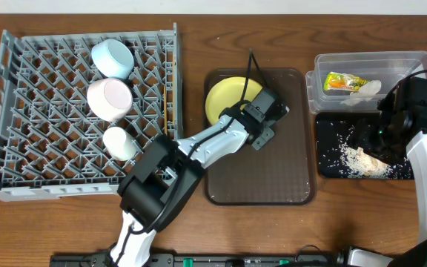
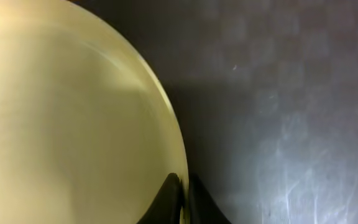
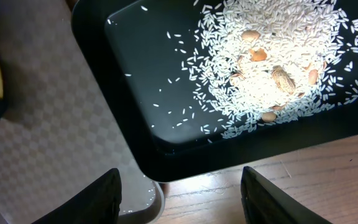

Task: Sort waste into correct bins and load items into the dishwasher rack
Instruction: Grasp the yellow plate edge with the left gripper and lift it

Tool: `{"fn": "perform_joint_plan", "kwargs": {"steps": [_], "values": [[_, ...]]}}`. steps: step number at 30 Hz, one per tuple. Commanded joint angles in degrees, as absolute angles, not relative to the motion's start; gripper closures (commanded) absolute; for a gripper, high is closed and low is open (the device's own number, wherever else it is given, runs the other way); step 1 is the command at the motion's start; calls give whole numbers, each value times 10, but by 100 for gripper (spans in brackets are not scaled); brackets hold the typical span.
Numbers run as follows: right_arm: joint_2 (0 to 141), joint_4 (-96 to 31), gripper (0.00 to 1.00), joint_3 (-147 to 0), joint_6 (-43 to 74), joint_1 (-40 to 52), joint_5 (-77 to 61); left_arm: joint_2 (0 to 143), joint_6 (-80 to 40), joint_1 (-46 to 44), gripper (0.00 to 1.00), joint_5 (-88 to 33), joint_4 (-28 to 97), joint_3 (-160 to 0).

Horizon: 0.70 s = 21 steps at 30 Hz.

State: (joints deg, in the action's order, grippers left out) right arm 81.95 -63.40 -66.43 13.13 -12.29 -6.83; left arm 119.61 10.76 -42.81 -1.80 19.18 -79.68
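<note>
Left jaws pinch the yellow plate [image 2: 73, 124] by its rim, we judge for racking; right jaws gape above the black tray [image 3: 148, 124], table's [image 1: 273, 37] right edge.

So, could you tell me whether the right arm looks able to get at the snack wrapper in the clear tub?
Probably yes: the right gripper is open above the black tray, right beside the clear tub, and the snack wrapper lies uncovered inside.

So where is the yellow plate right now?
Overhead view, centre: the yellow plate sits in the far-left corner of the brown tray, just right of the rack, left gripper on its rim.
</note>
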Motion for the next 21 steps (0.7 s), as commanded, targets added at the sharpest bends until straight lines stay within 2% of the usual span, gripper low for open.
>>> {"fn": "perform_joint_plan", "kwargs": {"steps": [1,14,21], "values": [[809,-635,40,-667,126,-127,-71,1169,102,-426,94,-22,221,-791],[809,-637,40,-667,126,-127,-71,938,96,-411,94,-21,301,-791],[809,-635,40,-667,117,-127,-71,857,13,-314,94,-46,317,-791]]}}
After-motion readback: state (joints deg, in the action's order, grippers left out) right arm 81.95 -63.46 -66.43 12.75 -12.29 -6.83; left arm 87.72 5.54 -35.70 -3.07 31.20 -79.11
